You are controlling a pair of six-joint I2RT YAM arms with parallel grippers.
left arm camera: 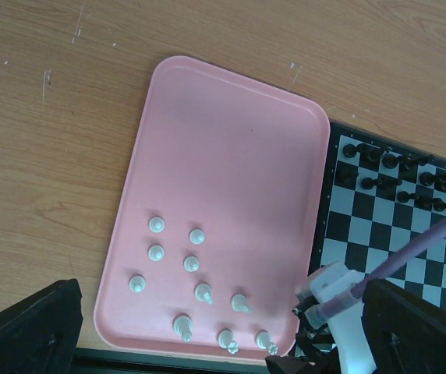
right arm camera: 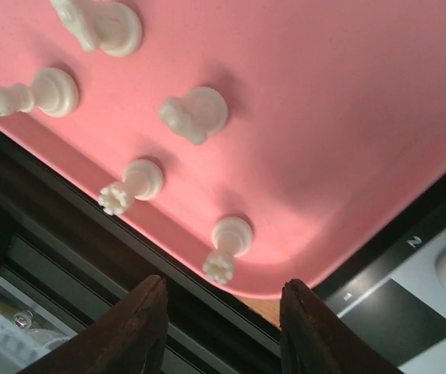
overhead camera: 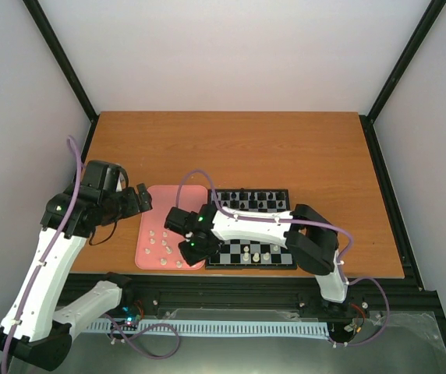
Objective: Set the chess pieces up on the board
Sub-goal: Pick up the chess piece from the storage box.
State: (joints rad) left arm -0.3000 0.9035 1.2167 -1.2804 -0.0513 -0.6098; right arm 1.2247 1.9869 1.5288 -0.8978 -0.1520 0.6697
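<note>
The small black-and-silver checked chessboard (left arm camera: 355, 226) runs off the left-wrist view at three o'clock; overhead, the white right arm (overhead camera: 242, 224) hides its nine-o'clock edge.

Two robot arms reach over a wooden table (overhead camera: 231, 148) that holds a chessboard (overhead camera: 231, 251) and a pink tray (overhead camera: 163, 210).

The chessboard lies near the table's front edge, with the tray just beside it on the left. Black pieces (overhead camera: 254, 199) line the board's far rows, and a few cream pieces (overhead camera: 256, 253) stand on its near rows. More cream pieces dot the near half of the tray. The right arm (overhead camera: 246, 224) stretches leftward across the board, with the right gripper (overhead camera: 190, 251) over the tray's near right corner. The left arm (overhead camera: 47, 269) bends in from the left, with the left gripper (overhead camera: 139, 199) at the tray's far left corner.
</note>
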